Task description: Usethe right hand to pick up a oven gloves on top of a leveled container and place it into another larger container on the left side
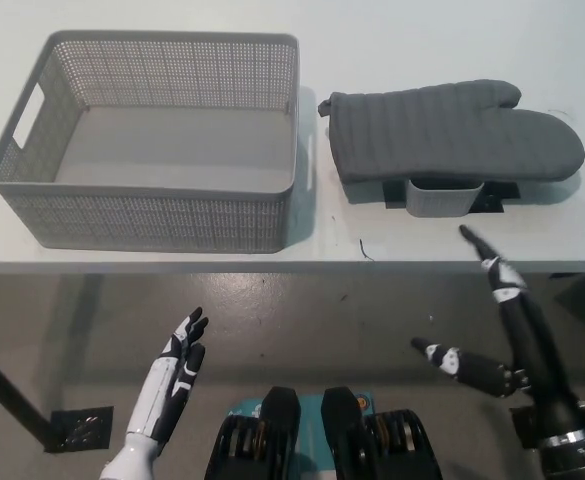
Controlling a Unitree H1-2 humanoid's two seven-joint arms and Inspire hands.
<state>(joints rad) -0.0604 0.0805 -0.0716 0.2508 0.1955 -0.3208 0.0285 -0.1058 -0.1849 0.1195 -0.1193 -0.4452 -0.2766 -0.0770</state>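
The grey oven glove [452, 130] lay on a small grey container [442, 196] near the table's [172, 262] front edge, right of the large perforated basket [162, 215]. The white left hand [180, 362] was below the edge and the black right hand's fingers reached past it, both hands with fingers apart, holding nothing.

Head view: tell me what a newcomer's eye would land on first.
The large grey perforated basket dominates the left of the white table, empty inside. To its right a dark grey oven glove lies flat over a small grey container, hiding most of it. At lower right, the black right hand is open, its fingers reaching past the table edge toward the glove; the white left hand rests open at lower left.
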